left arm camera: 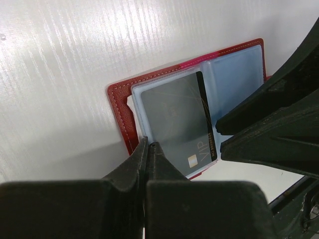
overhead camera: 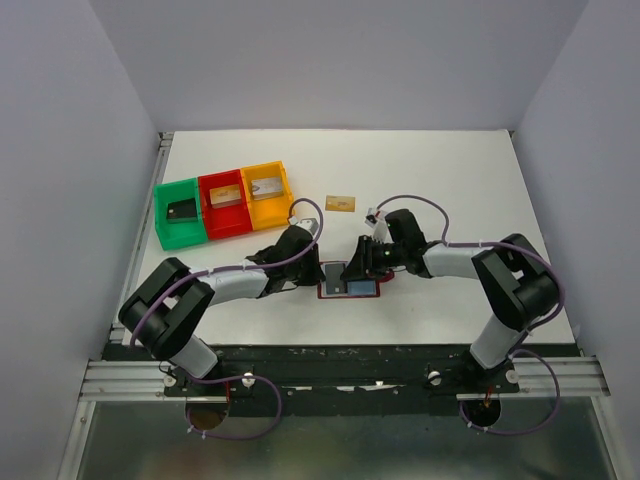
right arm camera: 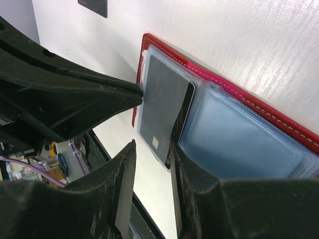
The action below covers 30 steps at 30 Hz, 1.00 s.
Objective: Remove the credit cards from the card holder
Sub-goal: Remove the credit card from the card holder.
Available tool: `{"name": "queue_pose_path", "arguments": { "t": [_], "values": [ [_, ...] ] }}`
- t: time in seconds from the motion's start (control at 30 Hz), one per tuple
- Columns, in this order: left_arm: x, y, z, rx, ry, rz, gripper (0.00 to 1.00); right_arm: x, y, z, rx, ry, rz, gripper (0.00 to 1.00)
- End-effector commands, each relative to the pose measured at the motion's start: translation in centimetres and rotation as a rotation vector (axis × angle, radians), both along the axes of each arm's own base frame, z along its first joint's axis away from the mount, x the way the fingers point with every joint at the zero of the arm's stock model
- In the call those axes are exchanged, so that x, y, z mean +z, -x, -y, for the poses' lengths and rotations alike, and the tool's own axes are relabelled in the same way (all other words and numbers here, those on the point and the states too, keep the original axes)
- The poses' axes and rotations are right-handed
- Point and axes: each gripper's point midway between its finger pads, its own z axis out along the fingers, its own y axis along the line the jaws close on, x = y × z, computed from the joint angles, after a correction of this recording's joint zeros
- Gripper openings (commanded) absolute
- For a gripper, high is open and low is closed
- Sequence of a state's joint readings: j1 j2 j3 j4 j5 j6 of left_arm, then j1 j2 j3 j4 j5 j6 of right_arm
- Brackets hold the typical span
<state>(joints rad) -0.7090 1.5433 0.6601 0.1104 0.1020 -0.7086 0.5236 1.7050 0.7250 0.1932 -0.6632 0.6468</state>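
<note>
On the table, the trays well beyond the left claw each hold one of the loose cards, and a gold card lies beyond both claws; so four look to be out. The open card holder lies between the claws with a black card in its pocket; the left claw is closed, its tip on the holder's edge; the right claw stands half open astride that card's end, not gripping it; pulling it free seems all that is left.
</note>
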Motion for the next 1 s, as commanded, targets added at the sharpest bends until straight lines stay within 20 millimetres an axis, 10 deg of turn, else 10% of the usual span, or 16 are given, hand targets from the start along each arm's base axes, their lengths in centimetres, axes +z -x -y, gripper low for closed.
{"name": "queue_pose_path", "arguments": {
  "t": [0.0,0.97],
  "values": [
    [0.1,-0.2,0.3,0.003,0.008,-0.011,0.00,0.0,-0.4,-0.5,0.009,-0.005,0.005,0.41],
    [1.0,-0.2,-0.7,0.033,-0.006,0.018,0.00,-1.8,-0.3,0.1,-0.009,0.054,-0.023,0.41]
  ]
}}
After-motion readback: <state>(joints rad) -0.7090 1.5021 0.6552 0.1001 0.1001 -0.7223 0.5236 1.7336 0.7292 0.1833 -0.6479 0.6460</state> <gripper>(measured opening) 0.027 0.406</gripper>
